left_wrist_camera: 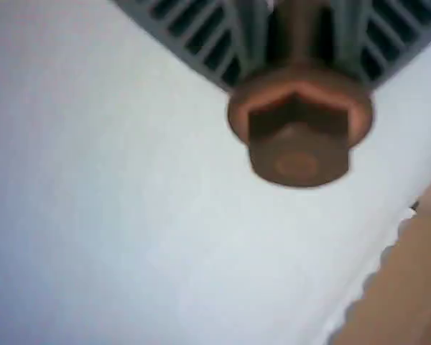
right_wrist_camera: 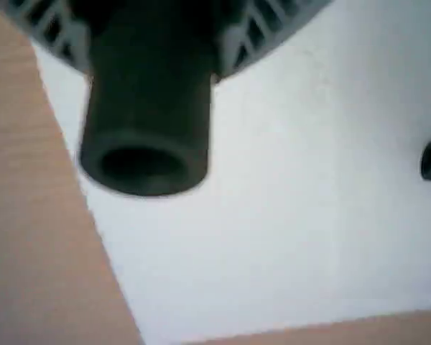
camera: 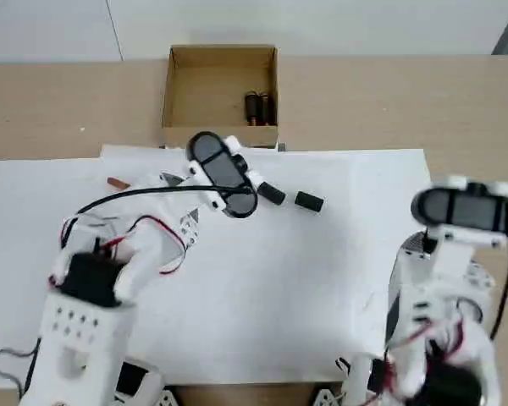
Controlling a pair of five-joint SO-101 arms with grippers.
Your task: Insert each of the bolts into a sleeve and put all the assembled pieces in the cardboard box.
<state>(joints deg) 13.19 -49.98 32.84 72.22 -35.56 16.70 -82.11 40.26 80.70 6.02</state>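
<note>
the left gripper [left_wrist_camera: 299, 32] is closed on the shank of a copper-coloured bolt [left_wrist_camera: 298, 136]. its ribbed jaws pinch just behind the flange, so the hex head points out towards the wrist camera and the threaded end lies back between the fingers. holding it by the shank this way keeps the bolt stiff along one axis, which seems meant for mating. the right gripper [right_wrist_camera: 151, 29] is clamped on a black sleeve [right_wrist_camera: 145, 129], gripped at the far end so that the open bore faces outward and stays free to receive something. in the high view the two arms are well apart. the left arm reaches up the white sheet [camera: 279, 279] towards the cardboard box [camera: 171, 85], while the right arm sits low at the sheet's right edge, so my judgement is that the parts have yet to be brought together. a loose sleeve [camera: 271, 194] and a second loose sleeve [camera: 309, 201] lie on the sheet just beside the left arm's wrist, and a spare bolt [camera: 117, 182] lies near the sheet's upper left. they are spread out, probably so that each can be picked singly. assembled pieces [camera: 258, 107] already rest inside the box, against its right wall, and the box stands on the table [camera: 51, 101] just past the sheet's top edge.
</note>
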